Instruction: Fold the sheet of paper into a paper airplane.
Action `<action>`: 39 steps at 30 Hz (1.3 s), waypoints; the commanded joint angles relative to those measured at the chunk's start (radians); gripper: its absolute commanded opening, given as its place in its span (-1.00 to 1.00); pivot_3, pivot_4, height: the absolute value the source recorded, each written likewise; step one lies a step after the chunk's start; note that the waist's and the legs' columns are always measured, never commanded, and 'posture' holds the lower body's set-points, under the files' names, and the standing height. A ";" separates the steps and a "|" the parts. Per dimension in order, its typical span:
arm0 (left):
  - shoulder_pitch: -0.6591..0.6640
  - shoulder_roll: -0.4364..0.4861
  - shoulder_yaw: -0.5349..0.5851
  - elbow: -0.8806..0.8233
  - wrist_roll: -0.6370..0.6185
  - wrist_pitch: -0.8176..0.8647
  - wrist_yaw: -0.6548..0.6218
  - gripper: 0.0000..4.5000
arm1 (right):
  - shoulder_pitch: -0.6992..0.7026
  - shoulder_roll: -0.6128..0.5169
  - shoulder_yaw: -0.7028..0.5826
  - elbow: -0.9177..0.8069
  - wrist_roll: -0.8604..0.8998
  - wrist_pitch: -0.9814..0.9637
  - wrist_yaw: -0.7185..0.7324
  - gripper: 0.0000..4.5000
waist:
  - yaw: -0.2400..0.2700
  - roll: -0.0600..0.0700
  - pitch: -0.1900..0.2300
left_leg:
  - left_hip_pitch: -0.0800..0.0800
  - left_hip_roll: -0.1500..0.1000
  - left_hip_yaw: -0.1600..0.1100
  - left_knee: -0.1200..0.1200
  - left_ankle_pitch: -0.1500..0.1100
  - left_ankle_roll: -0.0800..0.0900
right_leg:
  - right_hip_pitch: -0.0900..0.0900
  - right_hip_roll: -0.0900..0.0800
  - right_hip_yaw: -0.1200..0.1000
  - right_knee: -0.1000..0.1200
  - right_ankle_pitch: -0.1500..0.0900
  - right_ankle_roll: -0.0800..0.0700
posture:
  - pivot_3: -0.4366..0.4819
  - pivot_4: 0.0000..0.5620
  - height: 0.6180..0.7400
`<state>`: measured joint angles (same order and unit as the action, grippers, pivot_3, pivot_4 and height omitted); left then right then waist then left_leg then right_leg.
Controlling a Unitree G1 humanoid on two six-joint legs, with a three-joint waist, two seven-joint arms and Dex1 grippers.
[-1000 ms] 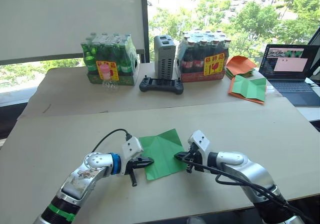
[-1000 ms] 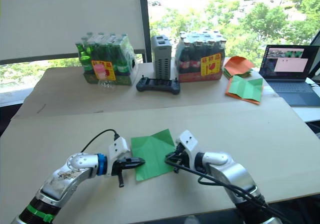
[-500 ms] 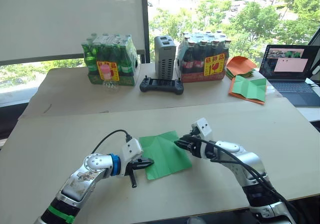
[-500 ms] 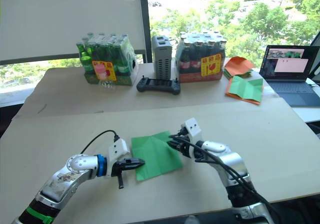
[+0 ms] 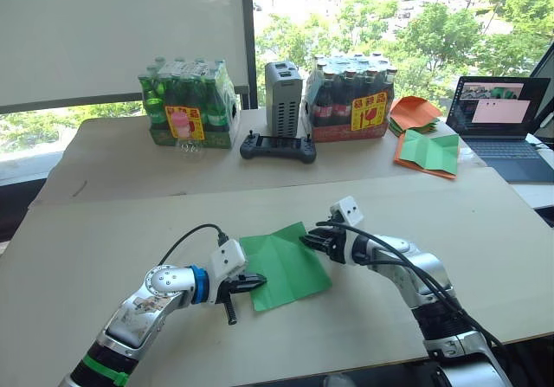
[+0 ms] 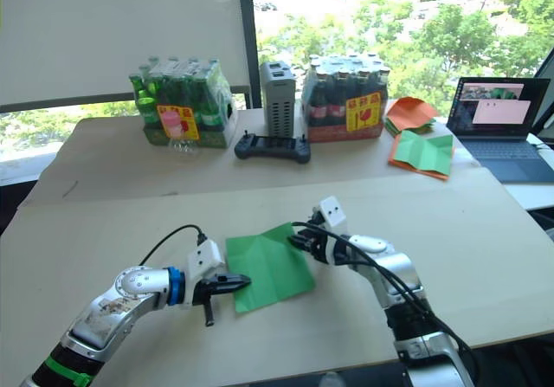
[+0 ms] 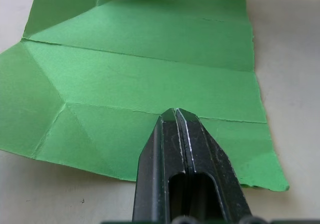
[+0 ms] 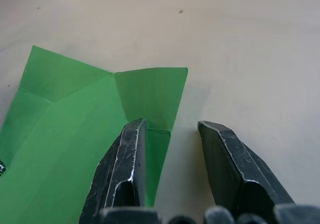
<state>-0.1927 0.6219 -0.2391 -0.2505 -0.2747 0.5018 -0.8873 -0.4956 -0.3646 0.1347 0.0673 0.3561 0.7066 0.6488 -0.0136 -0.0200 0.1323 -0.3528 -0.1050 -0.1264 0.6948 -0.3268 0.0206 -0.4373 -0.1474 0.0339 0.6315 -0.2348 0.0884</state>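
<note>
The sheet of paper (image 5: 286, 266) lies creased and unfolded on the near table, bright green, with several fold lines across it (image 7: 140, 78). My left gripper (image 5: 257, 280) is shut, its tips (image 7: 176, 115) pressing down on the sheet's near left edge. My right gripper (image 5: 306, 241) is open at the sheet's far right corner. One of its fingers (image 8: 127, 149) rests on the paper by a turned-in corner flap (image 8: 150, 91), while the other finger (image 8: 225, 149) sits on bare table just beside the edge.
On the far table stand a pack of green bottles (image 5: 184, 101), a grey box (image 5: 283, 97), a pack of dark bottles (image 5: 353, 97) and a black controller (image 5: 278, 148). An orange paper pile (image 5: 415, 112), a green sheet on orange paper (image 5: 430, 153) and a laptop (image 5: 502, 114) lie at the right.
My right gripper has moved from the sheet's near right edge up to its far right corner. The left gripper has held still on the paper.
</note>
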 commanded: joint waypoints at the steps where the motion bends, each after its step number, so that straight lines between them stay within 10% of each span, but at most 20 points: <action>1: 0.007 0.013 -0.011 -0.003 0.018 0.014 -0.005 -1.00 | -0.006 0.011 -0.007 -0.018 -0.004 -0.021 0.004 -0.39 | 0.000 0.000 0.000 | 0.000 0.000 0.000 0.000 0.000 0.000 | 0.000 0.000 0.000 0.000 0.000 0.000 | -0.05 -0.47 0.92; 6: 0.010 0.017 -0.010 -0.010 0.015 0.016 -0.007 -1.00 | -0.009 0.021 -0.016 -0.011 -0.008 -0.027 0.000 -0.97 | 0.000 0.000 0.000 | 0.000 0.000 0.000 0.000 0.000 0.000 | 0.000 0.000 0.000 0.000 0.000 0.000 | -0.05 -0.47 0.92; 23: -0.031 0.047 0.064 0.024 -0.010 0.020 -0.016 -1.00 | 0.231 -0.060 0.042 -0.437 -0.158 -0.290 -0.031 -0.97 | -0.001 0.000 0.000 | -0.001 0.000 0.000 0.000 0.000 0.000 | -0.001 0.000 0.000 0.001 0.000 0.000 | -0.05 -0.47 0.92; 39: -0.139 0.055 0.117 0.044 -0.065 0.076 -0.071 -1.00 | 0.297 -0.162 0.238 -0.346 -0.574 -0.583 -0.082 -0.97 | 0.002 0.000 0.000 | -0.001 -0.001 0.001 0.000 0.000 0.000 | -0.001 0.000 0.000 0.000 0.000 0.000 | -0.05 -0.47 0.92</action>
<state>-0.3043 0.6722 -0.1548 -0.1924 -0.3140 0.5732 -0.9450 -0.1911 -0.5248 0.3714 -0.2670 -0.2034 0.1450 0.5562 -0.0114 -0.0199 0.1325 -0.3535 -0.1056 -0.1253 0.6953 -0.3268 0.0206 -0.4386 -0.1473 0.0336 0.6320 -0.2348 0.0885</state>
